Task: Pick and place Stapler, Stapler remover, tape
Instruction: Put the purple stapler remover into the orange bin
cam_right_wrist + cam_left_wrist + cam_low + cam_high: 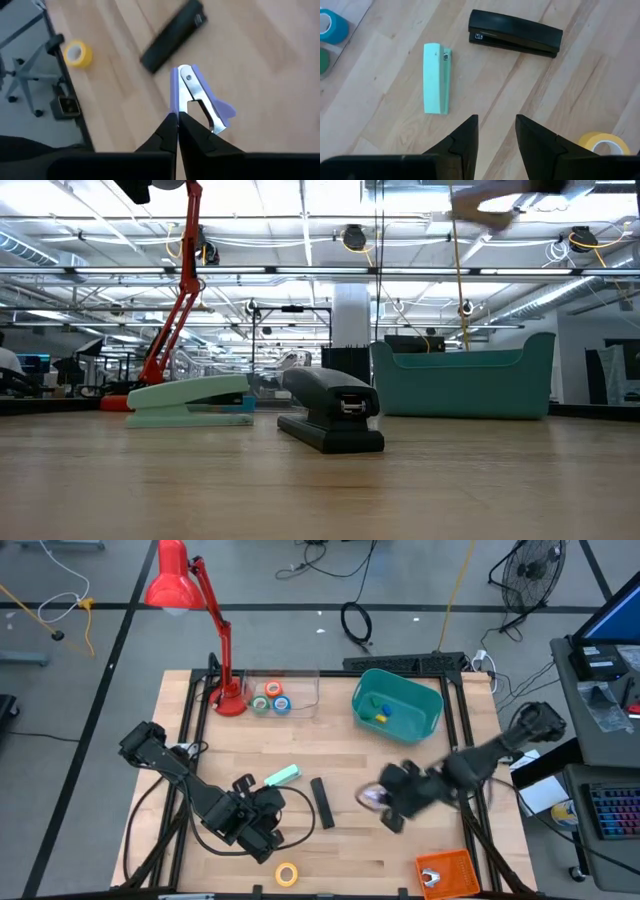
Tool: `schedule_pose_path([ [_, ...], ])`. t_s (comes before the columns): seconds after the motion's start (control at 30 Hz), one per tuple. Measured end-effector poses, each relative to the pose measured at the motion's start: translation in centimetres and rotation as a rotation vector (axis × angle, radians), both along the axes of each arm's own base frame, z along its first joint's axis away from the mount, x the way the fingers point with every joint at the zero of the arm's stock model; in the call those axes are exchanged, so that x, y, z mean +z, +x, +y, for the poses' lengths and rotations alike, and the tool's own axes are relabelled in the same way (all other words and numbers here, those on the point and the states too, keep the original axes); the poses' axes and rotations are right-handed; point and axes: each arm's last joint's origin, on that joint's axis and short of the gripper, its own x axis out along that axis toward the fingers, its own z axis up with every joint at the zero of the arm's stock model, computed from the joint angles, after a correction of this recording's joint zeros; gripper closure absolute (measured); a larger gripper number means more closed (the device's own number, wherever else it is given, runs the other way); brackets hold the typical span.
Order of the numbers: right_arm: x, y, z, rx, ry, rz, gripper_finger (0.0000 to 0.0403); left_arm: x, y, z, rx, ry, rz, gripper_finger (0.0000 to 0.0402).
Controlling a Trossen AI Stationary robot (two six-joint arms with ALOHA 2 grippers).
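Note:
The black stapler (322, 802) lies flat mid-table, and a mint-green stapler (282, 776) lies to its left. My left gripper (495, 135) hovers open near them, touching nothing. My right gripper (177, 124) is to the right of the black stapler (172, 35), shut on the purple staple remover (372, 797). A yellow tape roll (288, 873) lies flat by the near edge. Orange (274, 690), green (261, 704) and blue (281, 705) rolls sit in a clear tray at the far edge. My right gripper pinches the purple staple remover at the end of its purple handle (174, 102), between the two shut fingertips. The remover's hinge end sticks out forward past the fingers. It looks lifted off the table, and the view is blurred.
A teal bin (396, 705) with small items inside stands at the far right. A red desk lamp (215, 630) rises from the far left corner. An orange object (447, 872) sits at the near right edge. Bare wood lies between the staplers and the bin.

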Motion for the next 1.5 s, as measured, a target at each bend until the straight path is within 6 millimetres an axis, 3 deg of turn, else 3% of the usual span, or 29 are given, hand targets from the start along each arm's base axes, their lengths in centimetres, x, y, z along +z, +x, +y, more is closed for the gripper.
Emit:
schedule_pose_path([
  [0.2, -0.5, -4.8, 4.7, -0.082, 0.079, 0.111, 0.0403, 0.0, 0.1, 0.1, -0.023, 0.009, 0.007, 0.027],
  [0.5, -2.7, -9.7, 11.5, -0.079, 0.299, 0.366, 0.0403, 0.0, 0.2, 0.3, -0.044, 0.007, 0.024, 0.027],
  [0.73, -4.9, -13.5, 15.4, -0.221, 0.351, 0.454, 0.0403, 0.0, 0.2, 0.3, -0.045, 0.007, 0.024, 0.027],
  [0.9, -6.4, -14.6, 16.5, -0.271, 0.296, 0.486, 0.0403, 0.0, 0.3, 0.4, -0.054, 0.016, 0.024, 0.027],
  [1.2, -8.4, -14.1, 16.5, -0.334, 0.166, 0.507, 0.0403, 0.0, 0.3, 0.4, -0.038, 0.01, 0.017, 0.027],
  [1.5, -8.7, -14.2, 16.7, -0.353, 0.168, 0.559, 0.0403, 0.0, -0.3, -0.6, -0.037, -0.004, 0.009, 0.027],
])
